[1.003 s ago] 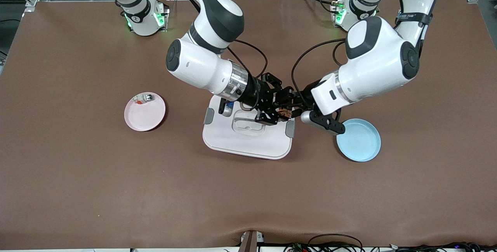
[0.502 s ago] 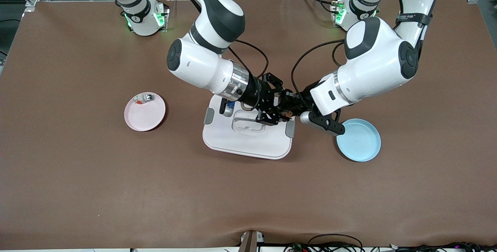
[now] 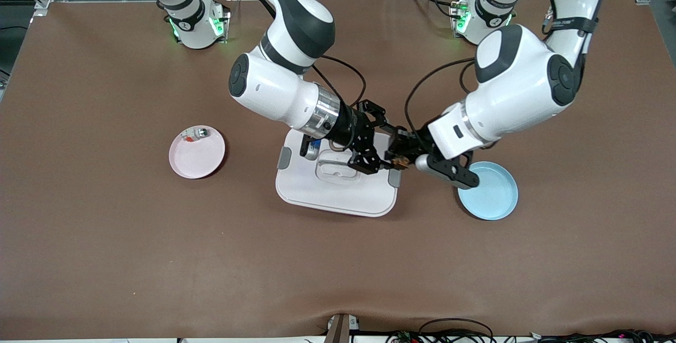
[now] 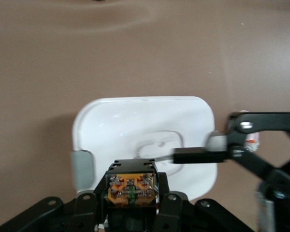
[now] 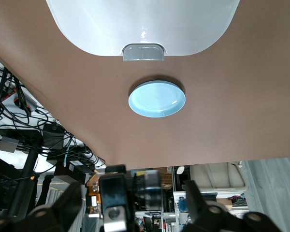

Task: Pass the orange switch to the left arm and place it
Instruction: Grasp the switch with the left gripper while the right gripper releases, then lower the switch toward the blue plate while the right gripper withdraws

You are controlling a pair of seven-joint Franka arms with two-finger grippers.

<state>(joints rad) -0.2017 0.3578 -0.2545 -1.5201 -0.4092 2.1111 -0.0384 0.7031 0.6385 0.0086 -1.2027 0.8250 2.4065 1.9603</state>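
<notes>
The orange switch is a tiny black block with an orange face. It sits between the fingers of my left gripper, which is shut on it in the air over the box's edge toward the left arm's end. In the left wrist view the switch fills that gripper. My right gripper is open and empty over the white box, just beside the left gripper. In the right wrist view the right gripper stands wide open, and the switch shows between its fingers without touching them.
A blue plate lies beside the box toward the left arm's end and under the left wrist; it also shows in the right wrist view. A pink plate toward the right arm's end holds a small clear-silver part.
My left gripper has drawn away from the right gripper toward the blue plate, taking the switch with it. The right gripper stays over the box without the switch.
</notes>
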